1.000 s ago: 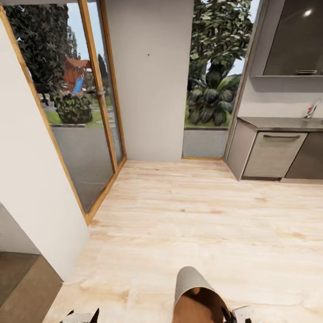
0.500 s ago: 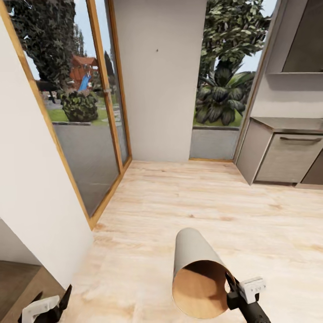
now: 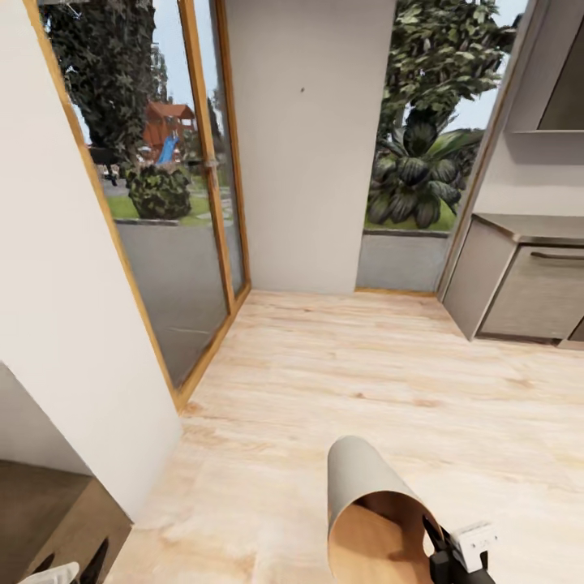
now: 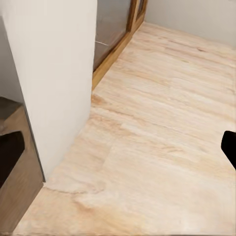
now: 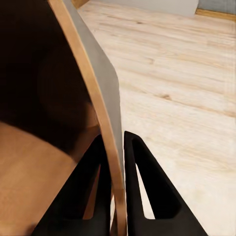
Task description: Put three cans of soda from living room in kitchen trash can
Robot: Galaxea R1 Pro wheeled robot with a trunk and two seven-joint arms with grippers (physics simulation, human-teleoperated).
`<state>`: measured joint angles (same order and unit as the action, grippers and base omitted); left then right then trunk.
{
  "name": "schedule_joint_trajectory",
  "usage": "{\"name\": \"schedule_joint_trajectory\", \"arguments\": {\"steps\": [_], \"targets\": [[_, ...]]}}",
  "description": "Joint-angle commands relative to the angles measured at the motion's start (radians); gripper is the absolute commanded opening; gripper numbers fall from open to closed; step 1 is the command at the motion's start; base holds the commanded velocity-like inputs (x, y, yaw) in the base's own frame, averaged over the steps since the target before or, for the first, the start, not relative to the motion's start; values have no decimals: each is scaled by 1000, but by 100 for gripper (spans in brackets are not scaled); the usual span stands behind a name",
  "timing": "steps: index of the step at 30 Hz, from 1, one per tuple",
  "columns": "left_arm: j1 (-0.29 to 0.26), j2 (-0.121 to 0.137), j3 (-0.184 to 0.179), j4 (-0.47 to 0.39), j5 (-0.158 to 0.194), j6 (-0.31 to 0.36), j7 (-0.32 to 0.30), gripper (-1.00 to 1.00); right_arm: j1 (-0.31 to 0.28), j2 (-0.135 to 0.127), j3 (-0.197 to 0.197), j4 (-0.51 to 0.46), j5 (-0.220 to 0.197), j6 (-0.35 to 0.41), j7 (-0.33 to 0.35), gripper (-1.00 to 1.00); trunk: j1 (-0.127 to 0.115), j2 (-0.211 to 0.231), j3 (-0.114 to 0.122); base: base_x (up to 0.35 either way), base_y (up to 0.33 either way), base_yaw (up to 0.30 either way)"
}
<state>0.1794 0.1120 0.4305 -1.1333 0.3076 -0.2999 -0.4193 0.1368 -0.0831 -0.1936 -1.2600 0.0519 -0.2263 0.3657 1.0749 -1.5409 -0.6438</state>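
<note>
- While no can of soda shows in any view, the setting is the kitchen (image 3: 381,381): pale wood floor (image 3: 365,365), a white wall panel between two glazed openings, and a garden beyond the glass.
- Wood-framed glass door (image 3: 174,243): stands along the robot's left side and runs back to the far wall.
- White partition wall (image 3: 73,341): near left, its corner meeting the floor; in the left wrist view the same corner (image 4: 59,98) borders a low wooden unit on its far side.
- Grey cabinets (image 3: 519,292) with a steel tabletop (image 3: 535,227): far right, a dark upper unit above them.
- Tash can (image 3: 369,519): held off the floor low in the head view, tipped so its mouth faces the camera, pale grey outside, brown inside; what shows of the interior holds no can.
- Right end effector (image 3: 454,556): pinching the tash can's rim, one finger inside the wall and one outside, seen plainly in the right wrist view (image 5: 114,196).
- Left end effector (image 3: 69,568): at the lower left edge, well apart from the bin; whether its jaws are spread or pressed together cannot be told.
- Progress, as a judgement: nothing deposited so far as the views show; fetching three cans and dropping each in appears to remain.
</note>
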Motion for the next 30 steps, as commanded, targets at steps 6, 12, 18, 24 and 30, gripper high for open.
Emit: {"name": "schedule_joint_trajectory", "arguments": {"steps": [6, 12, 18, 24, 30], "targets": [[0, -1, 0, 1, -1, 1, -2, 100, 0, 0, 1, 13, -8, 1, 10, -100, 0, 0, 0, -146, 271, 243], [0, -1, 0, 1, -2, 1, -2, 100, 0, 0, 2, 18, -8, 1, 11, -100, 0, 0, 0, -151, 293, 247], [0, -1, -1, 2, -2, 1, -1, 100, 0, 0, 2, 19, -7, 1, 12, -100, 0, 0, 0, -152, 296, 247], [0, -2, -1, 2, -2, 0, -1, 100, 0, 0, 2, 19, -7, 1, 13, -100, 0, 0, 0, -152, 296, 247], [0, -2, -1, 1, -2, -1, -1, 100, 0, 1, 3, 19, -6, 1, 13, -100, 0, 0, 0, -152, 296, 247]]}}
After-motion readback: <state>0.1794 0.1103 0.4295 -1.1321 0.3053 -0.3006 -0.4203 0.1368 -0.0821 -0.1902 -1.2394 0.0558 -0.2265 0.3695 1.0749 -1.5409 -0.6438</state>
